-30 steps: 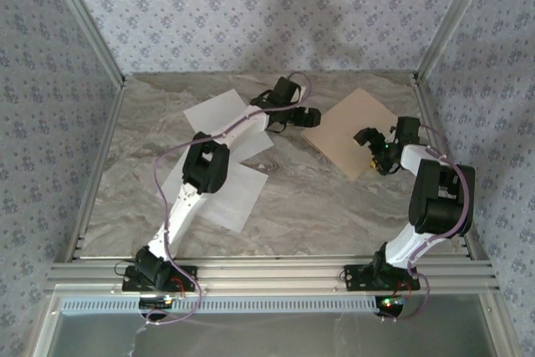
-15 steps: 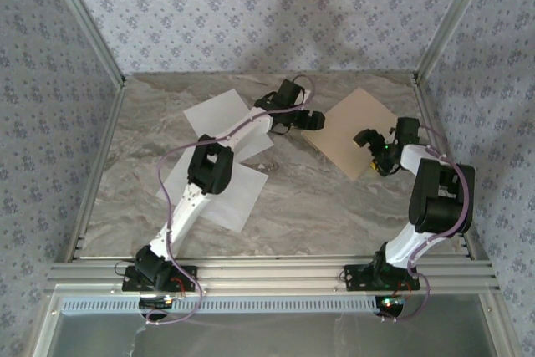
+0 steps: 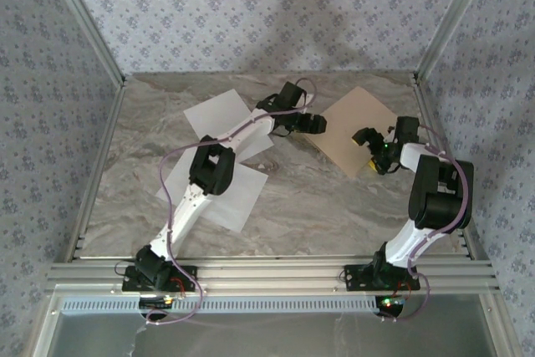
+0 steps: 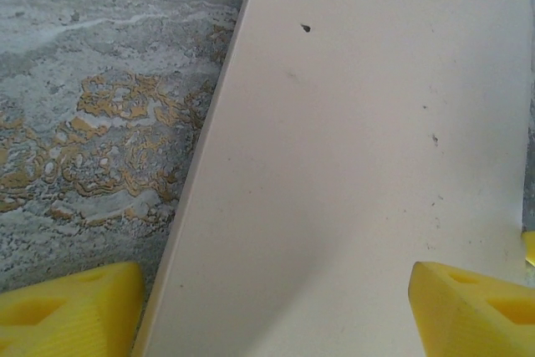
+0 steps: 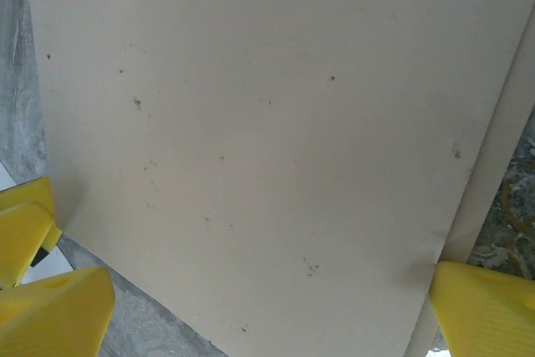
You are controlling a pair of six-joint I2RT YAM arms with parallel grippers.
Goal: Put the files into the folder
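Folder (image 3: 355,127): lying closed, tan cover up.
Files (image 3: 216,113): two white sheets left of the folder.
Left gripper (image 3: 313,124): spread wide, straddling the folder's left edge.
Right gripper (image 3: 372,150): spread wide over the folder's right part.
Risk: I might pinch both covers together or shove the folder aside.

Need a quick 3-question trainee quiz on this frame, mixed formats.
1. True or false: the folder lies closed.
2. How many sheets lie on the table?
3. Which is nearer the sheets? A) left gripper B) right gripper

Key: 1 true; 2 two; 3 A.
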